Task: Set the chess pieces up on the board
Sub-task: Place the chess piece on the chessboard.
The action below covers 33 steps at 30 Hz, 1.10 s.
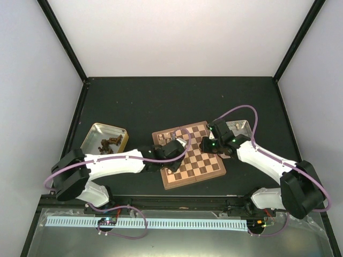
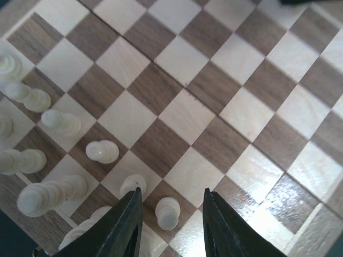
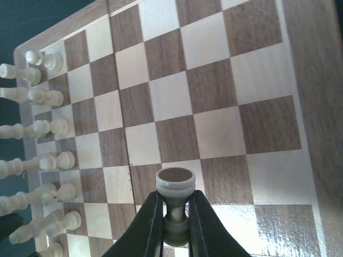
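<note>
From above: chessboard point(image 1: 194, 160) at the middle of the black table point(image 1: 161, 101), slightly skewed. Along its 9 o'clock edge, a few pale chessmen point(image 1: 163, 138), barely legible. Over that same side, the left gripper point(image 1: 174, 149); above the 1 o'clock part, the right gripper point(image 1: 206, 144). Jaw state of either unreadable from this height. Well out at 9 o'clock from the chessboard, a gold tin point(image 1: 97, 130) with dark chessmen point(image 1: 107, 143) inside. At 2 o'clock, just beyond the rim, a clear tray point(image 1: 244, 126), half hidden by the right arm point(image 1: 268, 160).

Left wrist: fingers point(image 2: 128, 227) parted only narrowly, a pale pawn point(image 2: 168, 212) upright on the board between them. Clear gap on both sides, gripped by neither. Pawn at 6 o'clock in the frame; more pale chessmen from 7 to 10 o'clock in two ragged lines.

Right wrist: fingers pinched tight on the stem of a pale piece point(image 3: 175, 181), its round, dark-centred base toward the camera, kind unclear. Held above the squares at 6 o'clock in the frame. Pale ranks along the 9 o'clock edge.
</note>
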Tool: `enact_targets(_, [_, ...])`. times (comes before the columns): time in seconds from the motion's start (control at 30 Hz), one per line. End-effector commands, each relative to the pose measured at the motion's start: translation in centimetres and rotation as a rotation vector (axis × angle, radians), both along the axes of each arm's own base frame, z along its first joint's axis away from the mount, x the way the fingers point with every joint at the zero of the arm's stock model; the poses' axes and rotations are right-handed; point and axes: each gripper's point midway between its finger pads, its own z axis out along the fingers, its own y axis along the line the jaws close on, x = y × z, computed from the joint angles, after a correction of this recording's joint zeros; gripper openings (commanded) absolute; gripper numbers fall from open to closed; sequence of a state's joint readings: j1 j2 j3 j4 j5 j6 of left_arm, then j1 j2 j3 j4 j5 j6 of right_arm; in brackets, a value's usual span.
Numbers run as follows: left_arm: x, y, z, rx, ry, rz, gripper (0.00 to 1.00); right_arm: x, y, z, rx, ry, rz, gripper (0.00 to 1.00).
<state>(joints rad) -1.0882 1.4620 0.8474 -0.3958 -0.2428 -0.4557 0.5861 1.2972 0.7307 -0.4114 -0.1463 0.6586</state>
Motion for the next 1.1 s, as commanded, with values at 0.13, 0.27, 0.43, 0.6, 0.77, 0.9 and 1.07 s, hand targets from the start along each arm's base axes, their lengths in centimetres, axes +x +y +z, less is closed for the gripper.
enact_targets(0.13, [2.2,-1.1,9.0,-0.209,-0.104,0.062,0.42,-0.2,3.7,5.4,0.191,-0.2,0.25,0.01])
enact_targets(0.27, [3.1,0.0,13.7,-0.425,-0.073,0.136,0.49,-3.4,6.7,11.1,0.4,-0.344,0.521,0.01])
enact_targets(0.43, [3.6,1.7,18.7,-0.735,-0.001,0.174,0.66,-6.2,7.4,17.2,0.521,-0.583,0.699,0.02])
enact_targets(0.6, [1.6,0.5,22.4,-0.916,0.124,0.016,0.76,-6.7,8.2,18.4,0.508,-0.606,0.804,0.01])
enact_targets(0.77, [-0.2,-1.4,23.1,-0.983,0.261,-0.124,0.76,-6.4,9.1,18.6,0.475,-0.61,0.84,0.01])
enact_targets(0.9, [-0.5,-1.8,22.1,-0.964,0.342,-0.133,0.63,-6.0,9.3,18.8,0.462,-0.614,0.836,0.01])
enact_targets(1.07, [-0.6,-2.4,21.0,-0.956,0.418,-0.143,0.39,-5.9,9.4,18.8,0.453,-0.615,0.84,0.01])
